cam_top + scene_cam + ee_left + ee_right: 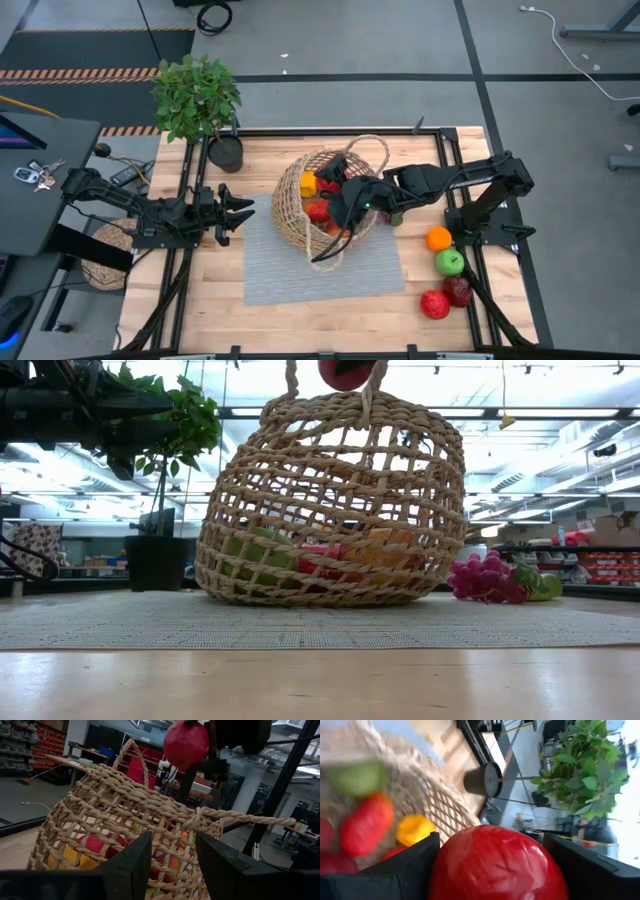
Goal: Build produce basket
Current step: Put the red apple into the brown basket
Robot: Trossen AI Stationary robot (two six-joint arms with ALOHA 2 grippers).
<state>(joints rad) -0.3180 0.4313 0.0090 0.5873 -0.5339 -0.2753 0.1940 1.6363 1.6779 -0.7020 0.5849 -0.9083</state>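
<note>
The large round basket of light tan woven wicker [318, 200] stands upright on a grey woven mat [300, 270] mid-bench, its mouth facing up. Bare bench lies in front of the mat and to the left. At the right edge sit an orange [439, 238], a green apple [450, 262] and two red fruits [435, 304].

The low view alone shows purple grapes [485, 578] to the right of the basket. The right gripper [490, 865] hangs above the basket's mouth, jaws wide around a glossy red apple [497, 865] — gripped on both sides. The left gripper [172, 855] waits just left of the basket, jaws partly apart, holding nothing.
</note>
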